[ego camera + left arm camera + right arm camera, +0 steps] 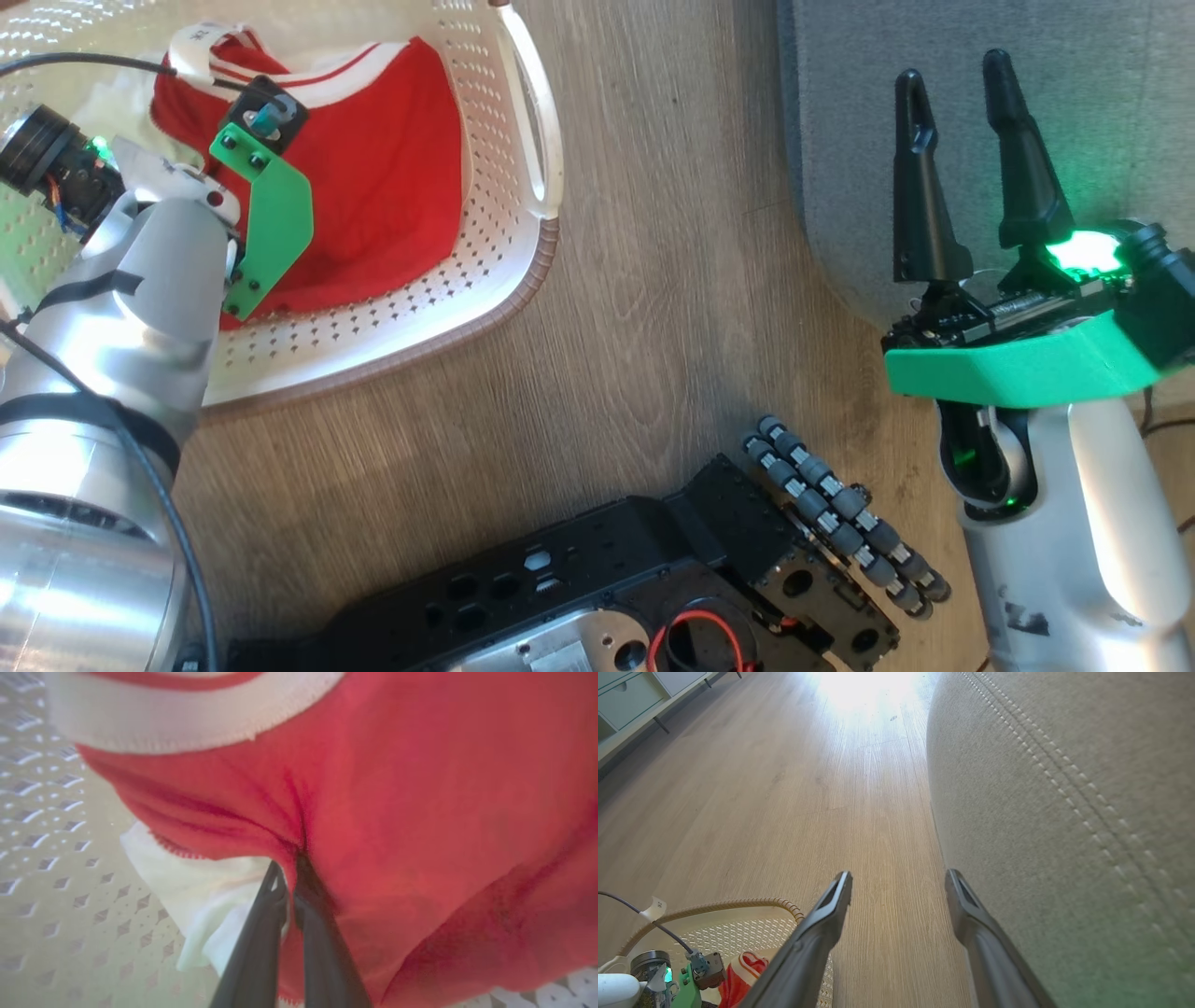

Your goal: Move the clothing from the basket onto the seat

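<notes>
The robot's silver left forearm (121, 308) looms at the lower left of the head view. It reaches into the one cream basket (523, 271) on the wood floor (653, 280), where a single heap of red clothing (373, 168) with white trim lies. A green bracket (271, 224) hides that arm's fingers. At right, the right pincer (954, 75) stands spread over the edge of the one grey seat (1074, 93), well apart from the clothing.

In the left wrist view, the left pincer (288, 877) is pressed together, pinching a fold of the red clothing (420, 812) beside its white lining (210, 896), over the perforated basket (56, 858) wall.

In the right wrist view, the right pincer (899, 877) is spread, with floor (808, 788) between its two fingers and the seam-stitched seat (1064, 812) just to one side. The basket (714, 904) rim and a scrap of red clothing (742, 970) sit at lower left.
</notes>
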Robot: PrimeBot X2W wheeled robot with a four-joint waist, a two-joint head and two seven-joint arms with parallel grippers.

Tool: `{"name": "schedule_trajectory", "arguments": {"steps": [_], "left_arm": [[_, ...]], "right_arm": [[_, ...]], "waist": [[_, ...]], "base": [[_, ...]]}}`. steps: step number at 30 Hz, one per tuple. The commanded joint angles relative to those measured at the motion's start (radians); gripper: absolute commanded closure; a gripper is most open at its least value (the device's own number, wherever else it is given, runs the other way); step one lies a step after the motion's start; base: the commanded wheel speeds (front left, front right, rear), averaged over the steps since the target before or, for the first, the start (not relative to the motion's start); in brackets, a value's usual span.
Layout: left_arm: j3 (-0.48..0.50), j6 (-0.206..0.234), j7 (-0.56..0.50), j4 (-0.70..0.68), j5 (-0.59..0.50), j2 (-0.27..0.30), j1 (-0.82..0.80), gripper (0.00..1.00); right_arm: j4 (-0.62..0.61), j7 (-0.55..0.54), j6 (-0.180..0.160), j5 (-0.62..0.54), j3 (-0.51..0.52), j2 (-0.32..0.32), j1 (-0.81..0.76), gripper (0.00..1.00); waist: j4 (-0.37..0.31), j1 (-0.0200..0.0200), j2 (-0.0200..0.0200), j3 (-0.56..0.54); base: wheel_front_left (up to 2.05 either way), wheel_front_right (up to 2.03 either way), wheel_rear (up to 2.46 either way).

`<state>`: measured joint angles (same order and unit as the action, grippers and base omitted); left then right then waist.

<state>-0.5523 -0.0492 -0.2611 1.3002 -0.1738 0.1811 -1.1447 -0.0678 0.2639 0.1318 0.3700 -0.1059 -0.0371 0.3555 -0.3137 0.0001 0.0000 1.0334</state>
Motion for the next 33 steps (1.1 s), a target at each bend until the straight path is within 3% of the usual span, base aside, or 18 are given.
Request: {"name": "schedule_trajectory", "arguments": {"steps": [1, 7, 14, 25, 30, 33], "left_arm": [[0.012, 0.006, 0.015, -0.009, 0.010, 0.015, 0.034, 1.00], [0.035, 0.036, 0.078, -0.009, 0.051, 0.018, 0.065, 1.00], [0.034, 0.062, 0.194, -0.009, 0.079, -0.032, 0.148, 1.00], [0.060, 0.115, 0.470, -0.016, 0.153, -0.093, 0.281, 1.00], [0.078, 0.129, 0.520, -0.069, 0.198, -0.114, 0.345, 1.00], [0.092, 0.142, 0.522, -0.186, 0.223, -0.118, 0.396, 1.00]], "right_arm": [[0.011, -0.002, -0.001, 0.015, 0.017, -0.013, -0.048, 0.00], [0.046, -0.002, -0.001, 0.013, 0.014, -0.013, -0.006, 0.00], [0.078, -0.002, -0.001, -0.024, 0.044, -0.013, -0.017, 0.00], [0.119, -0.002, -0.001, -0.079, 0.040, -0.013, -0.066, 0.00], [0.142, -0.002, -0.001, -0.090, 0.034, -0.019, -0.112, 0.00], [0.148, -0.002, -0.001, -0.094, 0.024, -0.031, -0.141, 0.00]], "waist": [[-0.002, -0.0001, 0.0000, -0.008], [-0.011, -0.0001, 0.0000, -0.067], [0.042, -0.0001, 0.0000, -0.227], [0.121, -0.0001, 0.0000, -0.497], [0.166, -0.0001, 0.0000, -0.615], [0.188, -0.0001, 0.0000, -0.681]], "base": [[0.00, 0.00, 0.00], [0.00, 0.00, 0.00], [0.00, 0.00, 0.00], [0.00, 0.00, 0.00], [0.00, 0.00, 0.00], [0.00, 0.00, 0.00]]}}
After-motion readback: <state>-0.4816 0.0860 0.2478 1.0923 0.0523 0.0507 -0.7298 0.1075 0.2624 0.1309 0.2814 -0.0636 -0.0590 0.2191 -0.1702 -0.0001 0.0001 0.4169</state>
